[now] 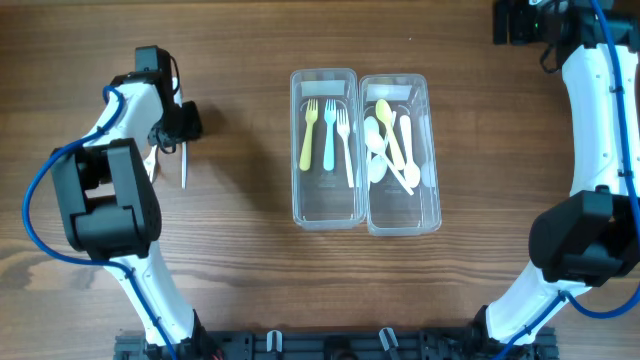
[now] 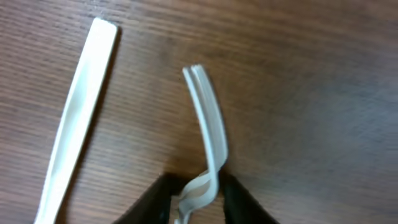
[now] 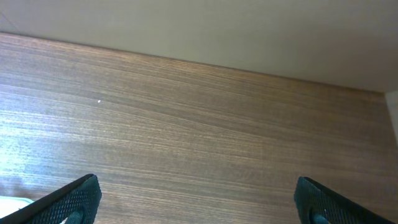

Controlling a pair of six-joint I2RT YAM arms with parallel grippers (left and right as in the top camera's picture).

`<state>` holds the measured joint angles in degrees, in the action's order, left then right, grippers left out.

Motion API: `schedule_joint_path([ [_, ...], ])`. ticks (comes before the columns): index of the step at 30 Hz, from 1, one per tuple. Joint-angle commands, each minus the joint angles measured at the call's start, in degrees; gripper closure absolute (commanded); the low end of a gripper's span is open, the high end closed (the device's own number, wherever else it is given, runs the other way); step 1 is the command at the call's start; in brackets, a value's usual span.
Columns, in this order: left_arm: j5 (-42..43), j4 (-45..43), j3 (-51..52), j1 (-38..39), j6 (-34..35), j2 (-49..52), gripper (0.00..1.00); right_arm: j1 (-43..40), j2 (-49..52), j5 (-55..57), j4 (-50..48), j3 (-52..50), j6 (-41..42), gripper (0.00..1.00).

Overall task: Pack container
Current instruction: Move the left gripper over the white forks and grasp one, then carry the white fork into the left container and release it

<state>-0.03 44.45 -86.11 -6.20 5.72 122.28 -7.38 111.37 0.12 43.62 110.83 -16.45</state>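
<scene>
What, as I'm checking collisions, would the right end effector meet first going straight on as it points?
Probably only bare table; nothing lies ahead of the right end effector, though depth is unclear.

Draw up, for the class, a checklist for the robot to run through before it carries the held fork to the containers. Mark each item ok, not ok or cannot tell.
1. left pincer shut on the white fork: ok.
2. Grip firm enough to carry: cannot tell; only the handle end is pinched.
3. Room in the fork container: ok; three forks lie in it, with bare floor showing.
4. spoon container holds spoons only: ok.
5. right pincer away from both containers: ok; it is open.
6. loose white utensil apart from the held fork: ok.
</scene>
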Motion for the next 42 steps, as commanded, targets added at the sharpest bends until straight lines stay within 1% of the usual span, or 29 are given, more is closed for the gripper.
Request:
schedule_joint_path([
  [1, 6.23, -0.28, 0.72, -0.09, -0.98, 3.65, 0.82, 0.39, 0.07, 0.74, -0.09, -0.26, -0.48, 0.0],
  [7, 6.23, -0.28, 0.63, -0.09, -0.98, 3.61, 0.82, 0.39, 0.07, 0.72, -0.11, -0.26, -0.48, 0.0],
  [9, 6.27, -0.07, -0.13, -0.09, -0.79, 3.39, 0.84, 0.39, 0.07, 0.74, -0.11, -0.28, -0.48, 0.0],
  [11, 6.51, -0.02, -1.27, -0.09, -0.79, 2.84, 0.88, 0.39, 0.07, 0.74, -0.11, -0.26, -0.48, 0.0],
  [13, 7.08, 0.11, -3.3, -0.09, -0.55, 1.77, 0.96, 0.39, 0.07, 0.74, -0.09, -0.26, -0.48, 0.0],
  [20, 7.76, 0.09, -9.46, 0.04, 0.7, -2.82, 0.96, 0.39, 0.07, 0.74, -0.11, -0.26, -0.48, 0.0],
  [23, 11.87, 0.07, -12.83, 0.35, 3.28, -5.07, 0.96, 0.39, 0.07, 0.74, -0.09, -0.26, -0.46, 0.0],
  [26, 18.84, -0.55, -17.11, 1.2, 7.37, -6.99, 0.96, 0.39, 0.07, 0.72, -0.09, -0.26, -0.48, 0.0],
  [29, 24.83, -1.33, -20.63, 3.1, 8.72, -8.09, 0.96, 0.39, 0.07, 0.72, -0.09, -0.26, -0.48, 0.0],
  [32, 26.75, -1.42, -22.34, 5.84, 8.79, -8.5, 0.94, 0.39, 0.07, 0.74, -0.09, -0.26, -0.48, 0.0],
  [35, 30.8, -1.16, -22.34, 9.57, 8.9, -8.48, 0.93, 0.39, 0.07, 0.74, -0.11, -0.26, -0.48, 0.0],
  [42, 31.47, 1.2, -22.34, 18.95, 7.98, -8.13, 0.92, 0.39, 0.07, 0.74, -0.09, -0.26, -0.48, 0.0],
])
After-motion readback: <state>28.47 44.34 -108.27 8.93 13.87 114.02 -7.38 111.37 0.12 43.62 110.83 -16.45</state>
